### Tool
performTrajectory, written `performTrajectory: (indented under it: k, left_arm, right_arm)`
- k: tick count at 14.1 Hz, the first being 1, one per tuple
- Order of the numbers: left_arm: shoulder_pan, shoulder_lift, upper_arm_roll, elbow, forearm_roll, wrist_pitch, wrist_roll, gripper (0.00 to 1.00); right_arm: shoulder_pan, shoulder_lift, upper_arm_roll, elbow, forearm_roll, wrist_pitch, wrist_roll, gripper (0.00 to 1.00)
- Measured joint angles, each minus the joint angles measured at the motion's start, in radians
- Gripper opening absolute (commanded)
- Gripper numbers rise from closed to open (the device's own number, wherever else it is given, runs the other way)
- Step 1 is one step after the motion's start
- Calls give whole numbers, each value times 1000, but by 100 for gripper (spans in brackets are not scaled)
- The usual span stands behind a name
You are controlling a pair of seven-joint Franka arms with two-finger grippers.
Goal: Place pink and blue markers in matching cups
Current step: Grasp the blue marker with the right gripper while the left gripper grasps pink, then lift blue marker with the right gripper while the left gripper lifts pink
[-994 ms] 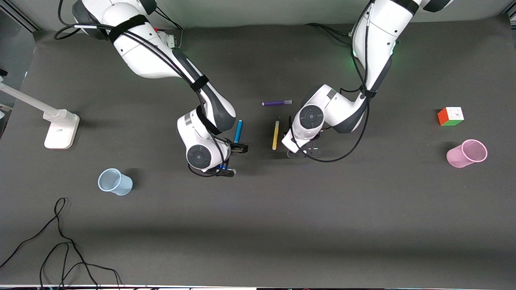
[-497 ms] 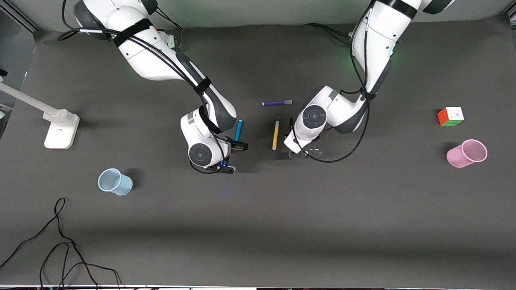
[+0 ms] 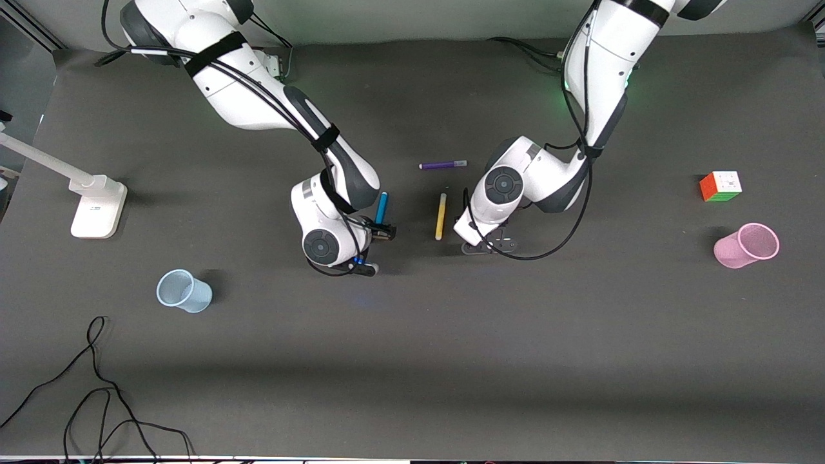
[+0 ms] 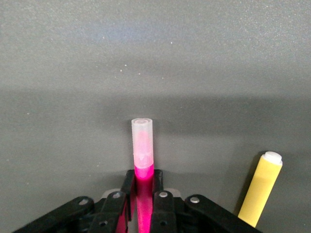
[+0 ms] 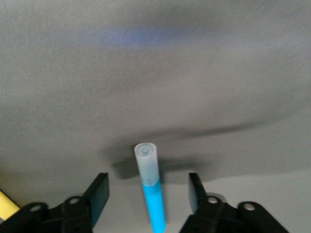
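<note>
Left wrist view settles what the front view hides: the left gripper (image 4: 144, 201) is clenched on the slim magenta-pink marker (image 4: 143, 167), whose pale greyish end sticks out past the black fingers (image 4: 118, 201), with the yellow marker (image 4: 261, 189) lying just beside it on the dark grey table (image 4: 155, 58). From the front camera that pink marker cannot be seen at all, since the left arm's wrist covers it; only the left gripper (image 3: 483, 247) shows, low over the table beside the yellow marker (image 3: 441, 216).

Right wrist view shows the right gripper (image 5: 148, 194) released, its two fingers (image 5: 99, 191) standing well apart on either side of the bright blue marker (image 5: 151, 199), not touching it. The front view adds that this blue marker (image 3: 382, 207) lies on the table near the middle, partly under the right gripper (image 3: 374, 251).

The small translucent pale blue cup (image 3: 184, 291) stands toward the right arm's end of the table, the pink cup with the darker rim (image 3: 747, 245) toward the left arm's end, both well apart from the markers. A purple marker (image 3: 443, 165) lies farther from the front camera than the yellow one, and a colourful puzzle cube (image 3: 720, 186) sits near the pink cup.

Against the frame a second earlier, the right gripper has shifted slightly toward the blue marker, and the left gripper has barely moved.
</note>
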Motion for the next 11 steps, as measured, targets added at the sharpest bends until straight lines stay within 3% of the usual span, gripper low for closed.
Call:
performTrajectory:
  k: [5, 7, 11]
  left_arm:
    - [29, -37, 11, 12, 2, -47, 3, 0]
    - [73, -114, 14, 31, 6, -164, 42, 0]
    - [193, -311, 19, 42, 7, -375, 230, 0]
  right_arm:
    - [8, 3, -1, 2, 5, 5, 2, 8]
    - [7, 1, -2, 4, 11, 7, 3, 0]
    - [2, 2, -4, 6, 14, 8, 3, 0]
